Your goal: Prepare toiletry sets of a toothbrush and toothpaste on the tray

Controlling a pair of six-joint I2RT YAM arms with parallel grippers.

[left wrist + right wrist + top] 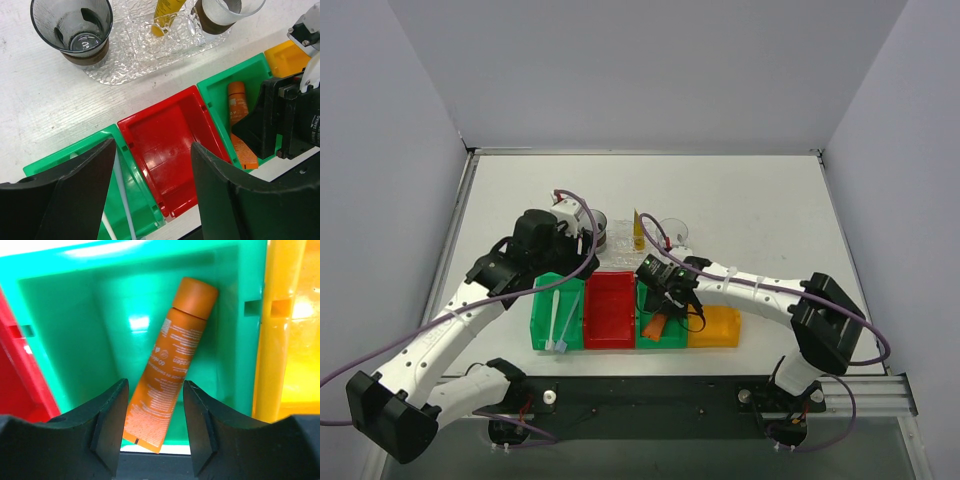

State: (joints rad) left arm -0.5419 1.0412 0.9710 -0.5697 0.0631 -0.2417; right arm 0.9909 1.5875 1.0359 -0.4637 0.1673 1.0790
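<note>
Operator: Condition and location of the orange tube (170, 370)?
Technician: Tapered, capped, printed with white text. It lies flat and diagonal in the right green bin (75, 315), with its cap end near the wall shared with the orange bin (290, 340).
Operator: Right tool (155, 395) status?
Technician: Released. Its fingers (112, 410) are spread astride the tube's flat end. Contact cannot be confirmed.
Operator: Left tool (152, 170)?
Technician: Released, spread wide above the red bin (170, 145). Two toothbrushes (553, 320) lie in the left green bin (542, 300).
Operator: Tray (115, 65)?
Technician: On the counter (740, 200) just behind the bins. It carries a yellow-orange tube (167, 12) upright between two clear cups (72, 30).
Operator: Clearances?
Technician: Bin walls flank the right tool closely. Green floor shows on both sides of the orange tube, wider on the left.
</note>
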